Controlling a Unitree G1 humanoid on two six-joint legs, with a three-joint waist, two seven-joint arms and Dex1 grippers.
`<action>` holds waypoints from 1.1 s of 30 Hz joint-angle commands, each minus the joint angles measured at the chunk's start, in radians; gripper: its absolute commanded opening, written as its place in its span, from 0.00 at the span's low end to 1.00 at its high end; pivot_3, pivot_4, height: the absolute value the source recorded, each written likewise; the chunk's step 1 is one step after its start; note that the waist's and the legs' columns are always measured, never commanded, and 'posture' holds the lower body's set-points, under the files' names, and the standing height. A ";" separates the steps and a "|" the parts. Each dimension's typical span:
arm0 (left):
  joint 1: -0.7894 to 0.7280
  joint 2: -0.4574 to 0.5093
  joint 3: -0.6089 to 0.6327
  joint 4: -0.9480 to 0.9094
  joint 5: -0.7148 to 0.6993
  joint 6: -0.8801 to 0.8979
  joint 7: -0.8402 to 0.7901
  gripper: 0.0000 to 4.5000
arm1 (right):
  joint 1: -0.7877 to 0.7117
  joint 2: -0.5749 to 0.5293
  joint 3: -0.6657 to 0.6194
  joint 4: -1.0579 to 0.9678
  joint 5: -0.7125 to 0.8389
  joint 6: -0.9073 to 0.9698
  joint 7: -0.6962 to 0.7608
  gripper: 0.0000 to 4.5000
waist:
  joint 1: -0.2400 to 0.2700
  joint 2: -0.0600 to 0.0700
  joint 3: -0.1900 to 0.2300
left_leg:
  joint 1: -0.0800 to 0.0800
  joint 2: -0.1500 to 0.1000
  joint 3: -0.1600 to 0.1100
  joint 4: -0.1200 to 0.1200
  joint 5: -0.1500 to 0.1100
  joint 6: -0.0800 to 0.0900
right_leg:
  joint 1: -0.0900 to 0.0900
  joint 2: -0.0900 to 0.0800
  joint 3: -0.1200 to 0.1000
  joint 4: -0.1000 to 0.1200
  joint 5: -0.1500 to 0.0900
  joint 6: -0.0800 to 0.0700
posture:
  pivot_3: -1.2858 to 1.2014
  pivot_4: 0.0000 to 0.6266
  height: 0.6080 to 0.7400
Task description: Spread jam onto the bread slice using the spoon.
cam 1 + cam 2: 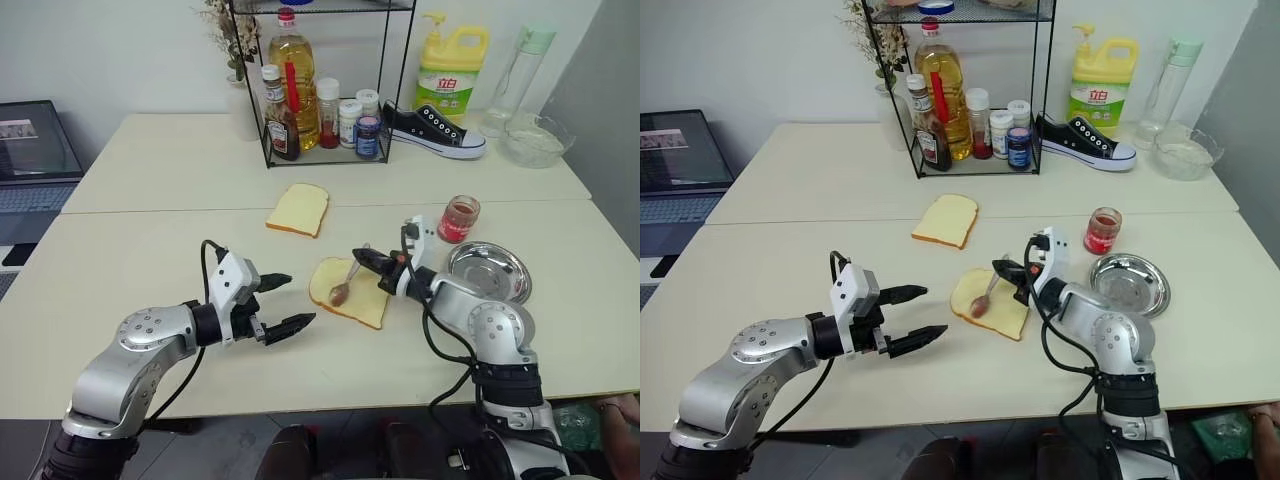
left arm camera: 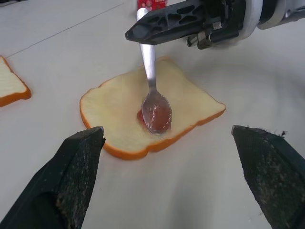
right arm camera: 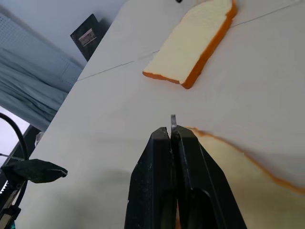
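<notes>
Here the bread slice [image 1: 349,291] is the anchor, lying flat on the pale desk [image 1: 150,240] in front of the robot so its top face is open to the spoon.

Nearest the robot, to the left of that slice and just short of it, the left hand [image 1: 282,303] hovers with its two black fingers spread wide, holding nothing; it seems placed to steady the bread if it slides.

On the slice itself, the spoon [image 2: 153,98] rests bowl-down near the middle, with a small dab of red jam [image 2: 143,117] under and around the bowl. The right hand [image 1: 362,259] sits over the slice's right edge, fingers pinched tight on the spoon's handle, which slopes down so the bowl presses the jam onto the crumb. By the look of it, spreading is only starting, since most of the bread is bare.

Right of the slice and a little farther lies a round steel dish [image 1: 489,272]. Beyond that, the jam jar [image 1: 459,219] stands within reach for refills. Behind the slice, apart, lies a second plain slice [image 1: 298,209].
</notes>
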 commanded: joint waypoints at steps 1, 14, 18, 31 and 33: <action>-0.024 0.001 -0.005 -0.014 -0.011 -0.005 -0.003 1.00 | -0.018 -0.035 -0.039 0.009 -0.031 -0.036 -0.001 0.01 | -0.001 0.000 0.000 | 0.000 0.000 0.000 0.000 0.000 0.000 | 0.000 0.000 0.000 0.000 0.000 0.000 | 0.52 0.24 1.00; -0.035 0.005 -0.003 -0.005 -0.011 -0.009 -0.011 1.00 | -0.054 -0.044 -0.100 -0.041 0.038 -0.006 -0.041 0.01 | -0.001 0.000 0.000 | 0.000 0.000 0.000 0.000 0.000 0.000 | 0.000 0.000 0.000 0.000 0.000 0.000 | 0.52 0.24 1.00; -0.033 0.008 0.001 -0.010 -0.013 -0.006 -0.010 1.00 | -0.091 -0.014 -0.135 -0.042 0.104 0.028 -0.059 0.01 | -0.003 0.000 0.000 | 0.000 0.000 0.000 0.000 0.000 0.000 | 0.000 0.000 0.000 0.000 0.000 0.000 | 0.52 0.24 1.00; -0.020 0.010 0.001 -0.037 -0.020 0.009 -0.002 1.00 | -0.065 0.084 -0.037 0.046 0.087 0.003 -0.019 0.01 | -0.005 0.000 0.000 | 0.000 0.000 0.000 0.000 0.000 0.000 | -0.001 0.000 0.000 0.000 0.000 0.000 | 0.52 0.24 1.00; -0.019 0.009 0.000 -0.039 -0.020 0.010 0.000 1.00 | -0.056 0.079 -0.016 0.056 0.064 -0.008 -0.003 0.01 | -0.004 0.000 0.000 | 0.000 0.000 0.000 0.000 0.000 0.000 | -0.001 0.000 0.000 0.000 0.000 0.000 | 0.52 0.24 1.00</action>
